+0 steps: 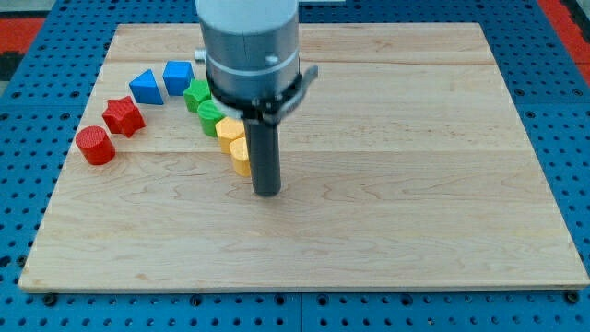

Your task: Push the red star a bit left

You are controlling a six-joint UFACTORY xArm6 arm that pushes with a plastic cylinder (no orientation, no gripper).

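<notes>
My tip [266, 192] rests on the wooden surface [396, 184], a little left of the middle of the view. The arm has no clamping end effector, only the straight dark rod, so nothing opens or closes and nothing is held. Just to the view's left of the rod, touching or nearly touching it, lies the lower yellow block [241, 158]; its shape is partly hidden behind the rod. A second yellow block [229, 130] sits against it on the upper left. Above these come two green blocks, one [211, 115] beside the yellows and another [196, 94] higher up, both partly covered by the arm's grey housing. Further toward the view's left stand a blue cube [178, 77] and a blue triangle-like block [145, 87]. The red star [122, 116] lies well apart from the tip, near the surface's left edge, with a red cylinder [94, 146] just below and left of it.
</notes>
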